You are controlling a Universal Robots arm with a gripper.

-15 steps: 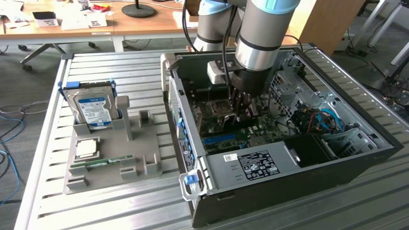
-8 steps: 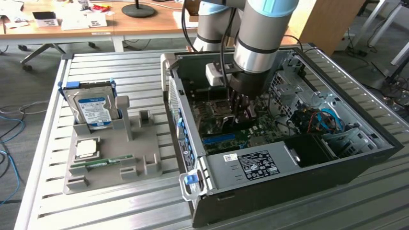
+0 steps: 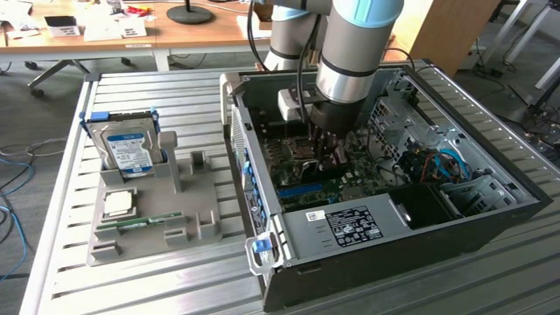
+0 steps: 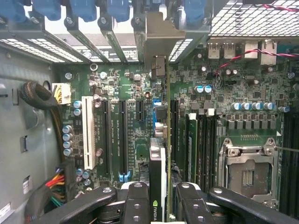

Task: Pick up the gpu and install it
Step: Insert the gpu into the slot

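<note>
Wrist view, black jointed tool [image 4: 159, 200] pinching thin green gpu [image 4: 161, 154] edge-on, silver bracket ahead, green motherboard [image 4: 117, 135] beneath, long black slots alongside.

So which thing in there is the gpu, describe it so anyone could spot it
Start at the open computer case on the slatted table, then follow the arm down to the gripper over the green motherboard. The gpu is the card standing on edge between the fingers, its silver bracket against the rear slots, unlike the bare slots beside it.
</note>
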